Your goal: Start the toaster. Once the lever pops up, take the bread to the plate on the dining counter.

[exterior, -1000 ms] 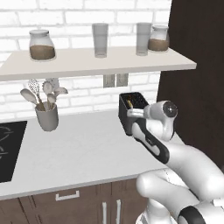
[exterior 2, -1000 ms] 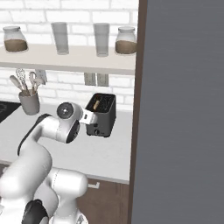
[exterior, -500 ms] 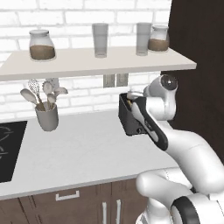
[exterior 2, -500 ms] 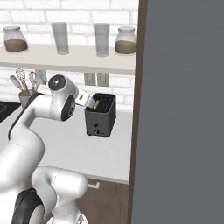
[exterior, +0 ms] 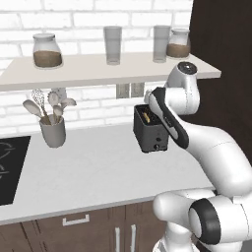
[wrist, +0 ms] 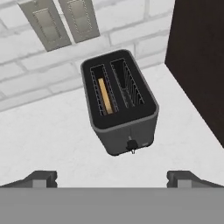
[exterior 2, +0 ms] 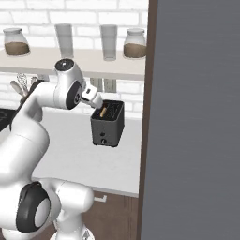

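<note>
The black two-slot toaster (wrist: 120,103) stands on the white worktop against the brick wall, also in the base views as the toaster (exterior: 150,135) and toaster (exterior 2: 108,124). The bread (wrist: 104,95) sits down in its left slot, with just its golden top edge showing, the same bread (exterior: 146,116) from the left. A small lever knob (wrist: 130,145) sticks out of the toaster's front face. My gripper (wrist: 113,179) hovers above and in front of the toaster, open and holding nothing. The plate and the dining counter are out of view.
A tall dark cabinet (wrist: 199,61) rises just right of the toaster. Overhead, a shelf (exterior: 98,71) carries jars and glasses. A grey utensil cup (exterior: 52,130) stands at the left, beside a black cooktop (exterior: 10,167). Two wall outlets (wrist: 59,22) sit behind the toaster.
The arm has risen and swung the hand from beside the toaster to above it, looking down on the slots. The jaws stayed open and the toaster has not moved.
</note>
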